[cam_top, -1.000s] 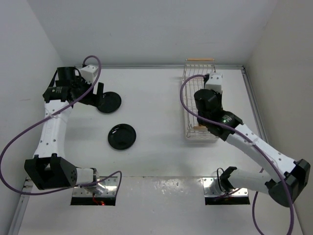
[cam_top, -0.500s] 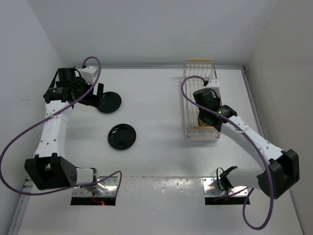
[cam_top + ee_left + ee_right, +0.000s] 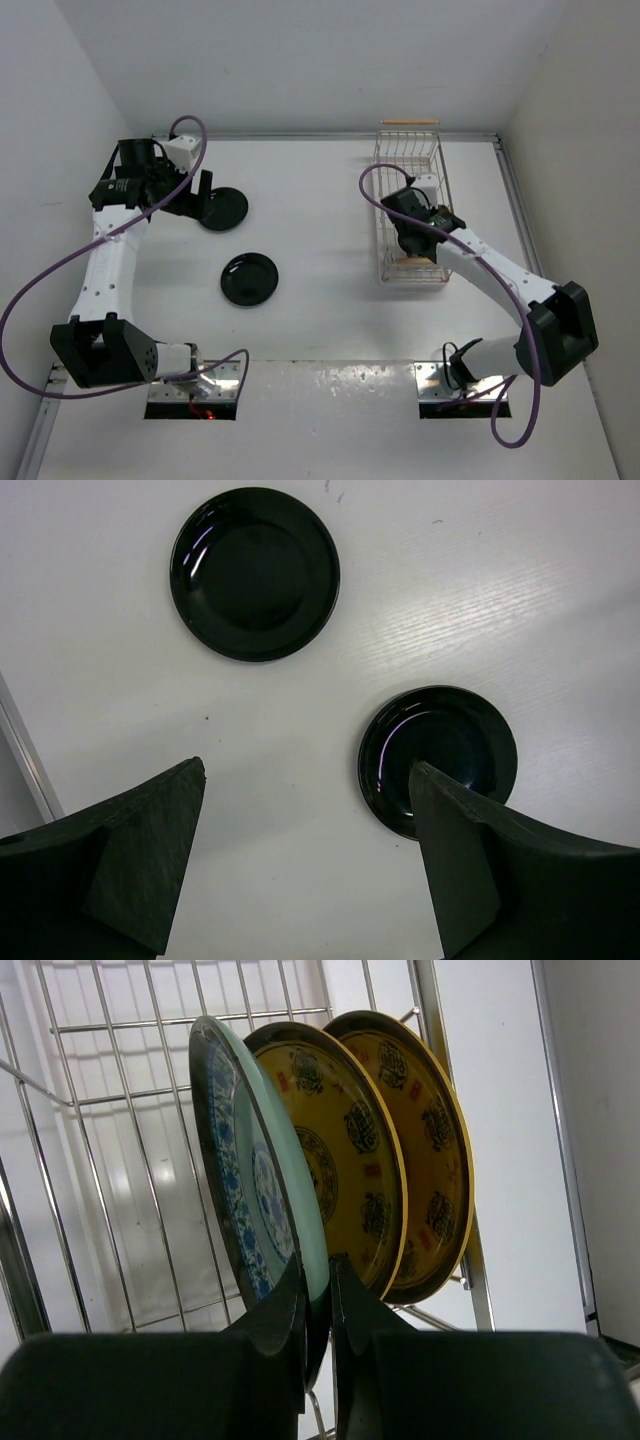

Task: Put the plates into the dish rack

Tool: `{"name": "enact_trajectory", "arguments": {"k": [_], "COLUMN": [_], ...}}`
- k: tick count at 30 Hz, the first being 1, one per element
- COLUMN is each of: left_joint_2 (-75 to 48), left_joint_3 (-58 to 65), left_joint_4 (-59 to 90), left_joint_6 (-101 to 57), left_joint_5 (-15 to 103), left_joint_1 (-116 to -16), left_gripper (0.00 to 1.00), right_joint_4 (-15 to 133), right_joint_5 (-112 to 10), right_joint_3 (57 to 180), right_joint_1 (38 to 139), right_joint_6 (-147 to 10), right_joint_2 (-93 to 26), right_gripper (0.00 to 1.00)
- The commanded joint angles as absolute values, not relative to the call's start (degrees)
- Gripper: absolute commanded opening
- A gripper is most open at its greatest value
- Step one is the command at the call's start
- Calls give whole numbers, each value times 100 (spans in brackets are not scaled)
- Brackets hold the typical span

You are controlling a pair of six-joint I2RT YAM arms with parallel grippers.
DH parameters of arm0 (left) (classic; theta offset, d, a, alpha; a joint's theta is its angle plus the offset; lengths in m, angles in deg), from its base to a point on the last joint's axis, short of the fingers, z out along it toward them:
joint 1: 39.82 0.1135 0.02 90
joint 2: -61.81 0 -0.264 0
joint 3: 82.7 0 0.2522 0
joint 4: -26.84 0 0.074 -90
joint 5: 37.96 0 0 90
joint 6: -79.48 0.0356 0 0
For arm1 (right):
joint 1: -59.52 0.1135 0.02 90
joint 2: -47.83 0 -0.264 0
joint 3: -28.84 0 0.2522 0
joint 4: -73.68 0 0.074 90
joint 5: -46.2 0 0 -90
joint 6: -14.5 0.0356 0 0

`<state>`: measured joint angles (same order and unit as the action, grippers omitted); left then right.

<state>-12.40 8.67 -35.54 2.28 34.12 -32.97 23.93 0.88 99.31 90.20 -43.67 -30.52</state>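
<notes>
The right gripper [image 3: 318,1272] is clamped on the upper rim of the pale teal patterned round plate [image 3: 245,1160]. That plate stands on edge in the rectangular white wire dish rack [image 3: 408,150] at the far right of the white table [image 3: 320,200], just beside two mustard yellow round plates with dark ornament [image 3: 345,1150], which are likewise upright. The left gripper [image 3: 305,770] is at the far left with its fingers spread apart, holding nothing, over the edge of one glossy black round plate [image 3: 228,208]; a second glossy black plate [image 3: 250,278] lies flat nearer, apart from the first.
</notes>
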Motion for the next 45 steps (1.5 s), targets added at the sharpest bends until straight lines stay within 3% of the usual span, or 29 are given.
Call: {"name": "enact_trajectory", "arguments": {"k": [1,6,8,12,15,28,32,41,45], "left_joint_2": [-1113,-1114,-1114,-1114,-1114,-1544,-2167,-3846,-4339], "left_joint_3": [858,858,858,858,858,368,-125,67,-222], "left_joint_4": [-3430,-3430,-3430,-3430,-3430,-3684,-3685,-3395,-3324], "left_joint_6": [135,135,135,135,135,714,1066,1330,1330], "left_joint_5": [3419,3472,3472,3472,3525,2919,2971,3551,3465], "left_joint_1": [-3244,-3244,-3244,-3244,-3244,-3628,-4061,-4132,-4192], "left_gripper": [87,87,87,87,87,91,95,97,82], "right_joint_4": [2449,2415,2379,2291,2344,2195,2388,2740,2722], "right_joint_5": [226,15,-55,-65,49,639,261,-82,66], "right_joint_3": [9913,9955,10017,10105,10254,11958,11969,11503,11258], "right_joint_1": [9002,8993,8967,8844,8809,9485,9687,10057,10118], "right_joint_6": [-4263,-4237,-4254,-4325,-4596,-6311,-6311,-6171,-6048], "right_joint_2": [-3057,-3346,-3408,-3435,-3348,-3189,-2926,-2538,-2223], "right_gripper": [0,0,5,30,41,75,78,79,79]}}
